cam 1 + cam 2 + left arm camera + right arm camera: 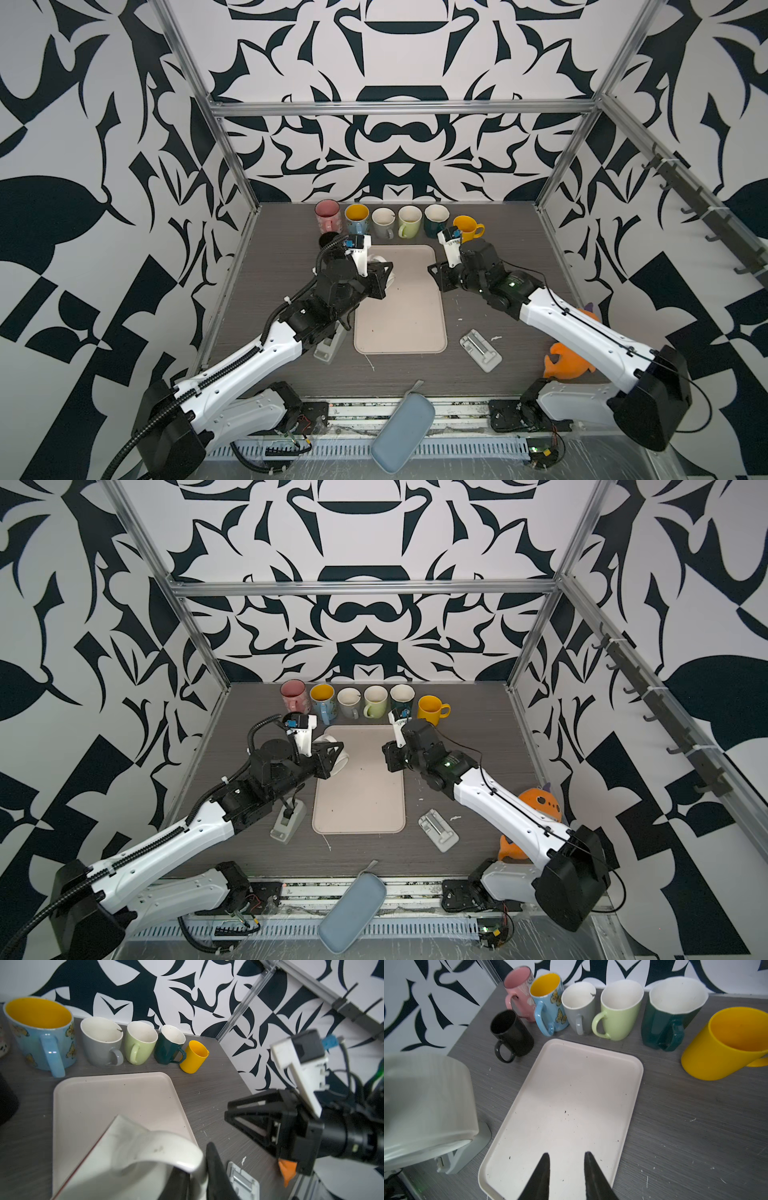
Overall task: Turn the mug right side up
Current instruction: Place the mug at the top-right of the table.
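Left gripper (380, 280): clamped on the white mug (379, 260). In the left wrist view one finger sits on each side of the mug's handle.
Right gripper (565, 1154): jaws apart with nothing between them, above the tray (399, 332) near its right edge.
Mug position: over the tray's left edge, close to its far left corner. It looks to be held clear of the tray, though the arm hides most of it in both top views.
Mug orientation: tilted, with the handle side towards the left wrist camera. Not yet upright, as far as I can judge.
Handling: looks like glazed ceramic, so probably stiff, fairly heavy, slick under the pads and likely to chip if dropped.
Where to hold: the handle pinch suits a rotation, and a deeper bite would resist slipping. The handle is visible.
Neighbours: row of mugs (618, 1014) stands upright along the surface's far edge, well apart from the held mug.
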Tool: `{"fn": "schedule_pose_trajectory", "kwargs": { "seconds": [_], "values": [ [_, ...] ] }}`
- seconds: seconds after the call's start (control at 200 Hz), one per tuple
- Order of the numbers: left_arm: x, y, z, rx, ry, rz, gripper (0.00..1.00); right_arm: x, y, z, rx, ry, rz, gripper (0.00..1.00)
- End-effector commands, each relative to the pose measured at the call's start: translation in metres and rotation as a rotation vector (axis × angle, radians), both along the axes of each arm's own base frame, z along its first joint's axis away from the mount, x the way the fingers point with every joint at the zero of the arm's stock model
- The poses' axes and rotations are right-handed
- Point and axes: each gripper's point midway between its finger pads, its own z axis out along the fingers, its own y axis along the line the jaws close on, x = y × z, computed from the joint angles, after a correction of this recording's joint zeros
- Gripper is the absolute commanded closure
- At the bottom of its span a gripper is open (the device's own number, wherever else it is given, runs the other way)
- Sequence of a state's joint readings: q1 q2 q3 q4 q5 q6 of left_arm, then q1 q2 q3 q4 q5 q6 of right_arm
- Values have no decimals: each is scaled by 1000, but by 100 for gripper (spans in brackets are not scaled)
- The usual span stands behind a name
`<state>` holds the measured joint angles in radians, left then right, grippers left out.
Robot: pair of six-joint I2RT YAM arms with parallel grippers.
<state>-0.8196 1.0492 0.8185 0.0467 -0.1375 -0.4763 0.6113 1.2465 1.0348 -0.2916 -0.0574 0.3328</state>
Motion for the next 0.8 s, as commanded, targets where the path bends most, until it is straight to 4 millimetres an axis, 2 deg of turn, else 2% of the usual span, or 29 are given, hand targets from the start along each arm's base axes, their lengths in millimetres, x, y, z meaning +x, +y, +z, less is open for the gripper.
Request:
{"fn": "schedule_pose_trajectory", "kwargs": {
  "seconds": [0.0,0.16,0.255,0.43,0.595,0.795],
  "values": [
    [-4,-1,48,132,-271,-18,100,-2,7,46,105,-41,57,68],
    [-11,-9,56,302,-442,-21,100,-4,16,71,169,-22,135,67],
    [-14,-13,60,401,-539,-16,100,-6,23,88,207,-20,188,64],
    [-10,-22,56,614,-662,-12,100,-13,34,113,237,-25,286,57],
    [-8,-31,51,751,-754,-29,100,-22,43,119,242,1,370,53],
    [-2,-33,41,918,-838,-27,100,-31,46,123,230,4,438,50]
  ]
}}
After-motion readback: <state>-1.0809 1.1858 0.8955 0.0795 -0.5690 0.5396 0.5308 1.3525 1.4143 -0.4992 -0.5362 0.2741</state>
